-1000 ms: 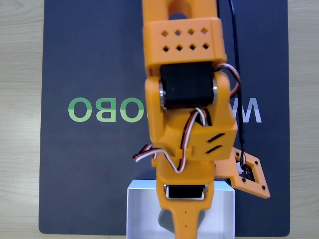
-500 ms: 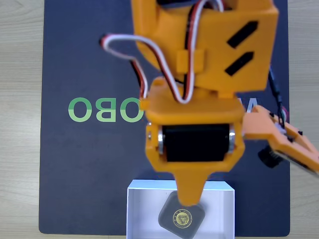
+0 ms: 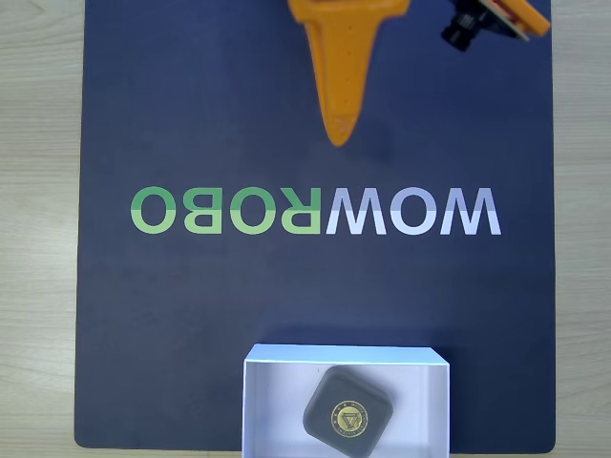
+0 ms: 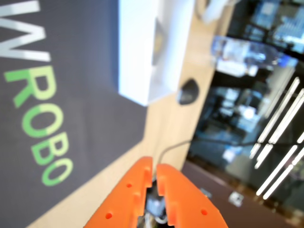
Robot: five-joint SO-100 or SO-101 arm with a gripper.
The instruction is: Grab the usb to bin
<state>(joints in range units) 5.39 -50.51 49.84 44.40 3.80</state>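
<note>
The gripper (image 4: 154,167), its orange fingers (image 3: 342,72) pressed together and holding nothing, is now moving through the air above the mat, no longer over the bin (image 3: 277,420). The usb (image 3: 349,413) is lying uncovered inside the bin.

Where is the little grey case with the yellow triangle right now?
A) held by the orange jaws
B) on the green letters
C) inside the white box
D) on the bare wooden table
C: in the fixed view the usb lies flat on the floor of the bin, far from the gripper.
</note>
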